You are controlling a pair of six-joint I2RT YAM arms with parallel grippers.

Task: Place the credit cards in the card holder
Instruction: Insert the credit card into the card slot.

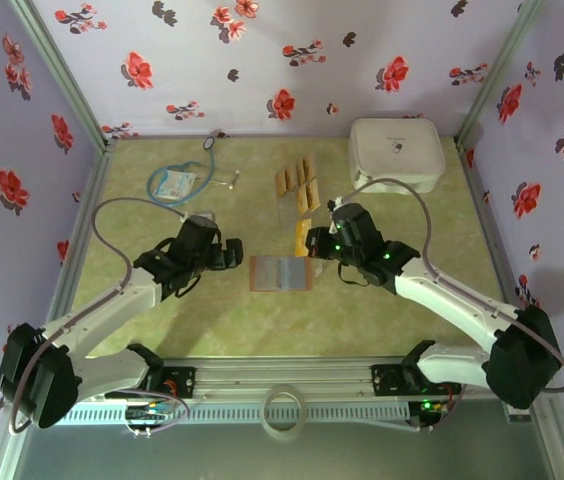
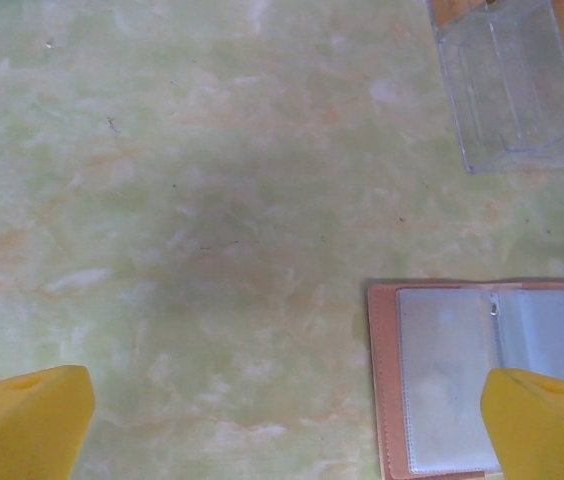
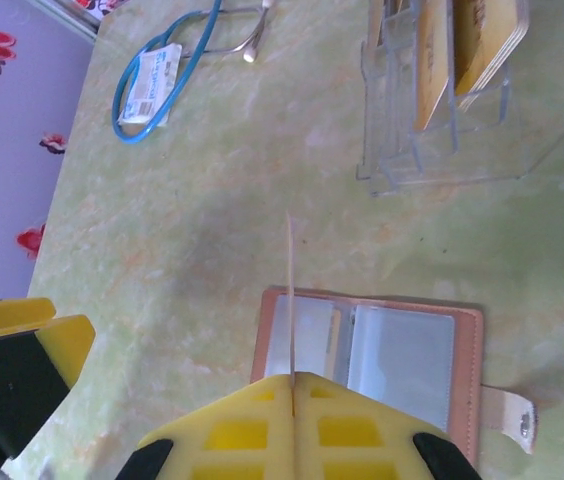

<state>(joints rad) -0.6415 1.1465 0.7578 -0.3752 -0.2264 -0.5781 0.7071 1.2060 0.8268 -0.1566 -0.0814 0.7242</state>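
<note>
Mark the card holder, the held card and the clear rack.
card holder (image 1: pixel 280 273), top view, grey inside.
held card (image 3: pixel 289 290), right wrist view, its thin edge.
clear rack (image 3: pixel 402 150), right wrist view, empty front slot.

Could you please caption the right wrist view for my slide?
Right gripper pinches one credit card edge-on over the open card holder.

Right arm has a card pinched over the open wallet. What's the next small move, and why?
Probably ease the right gripper down slightly, steering the free edge of the card toward a pocket mouth of the card holder. The card is clamped edge-on above the holder, which lies open and flat; the left gripper sits open beside it.
</note>
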